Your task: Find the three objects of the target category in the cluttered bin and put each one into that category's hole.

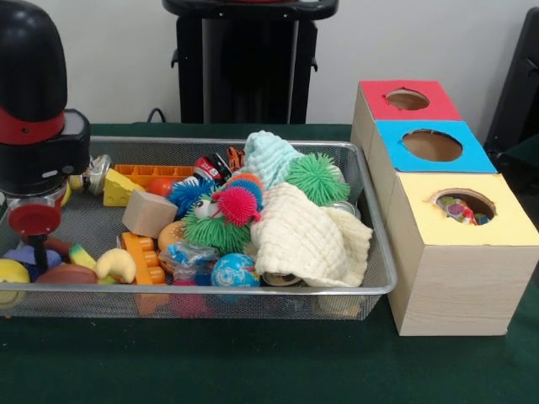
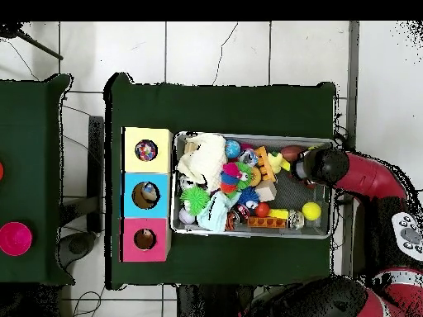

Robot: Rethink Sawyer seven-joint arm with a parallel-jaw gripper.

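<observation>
Across the front view a dark green cloth (image 1: 253,362) covers the table, with a pale wall behind it. A wire mesh bin (image 1: 210,290) sits on the cloth, and just beside its right end stands a row of three wooden boxes: a red-topped box (image 1: 396,114) farthest back, a blue-topped box (image 1: 472,156) in the middle and a yellow-topped box (image 1: 505,227) nearest, each with a round hole. Small coloured toys show inside the yellow one's hole. The bin holds a cream cloth (image 1: 303,240), a pale mint cloth (image 1: 269,156), a green spiky ball (image 1: 316,178), a pink spiky ball (image 1: 236,204), a blue globe ball (image 1: 234,271), a wooden block (image 1: 148,213), orange bricks (image 1: 141,257) and a toy banana (image 1: 116,264). The arm's gripper (image 1: 34,220) hangs over the bin's left end, above the toys there; whether its fingers are wide or closed cannot be told.

In the overhead view the green table stands on a white tiled floor (image 2: 215,49), and a second green table (image 2: 33,124) lies left of the boxes, bearing a pink round disc (image 2: 15,238). The bin's rim (image 2: 252,234) touches the boxes' side, and the arm reaches over the bin's end away from them, near a yellow ball (image 2: 311,211).
</observation>
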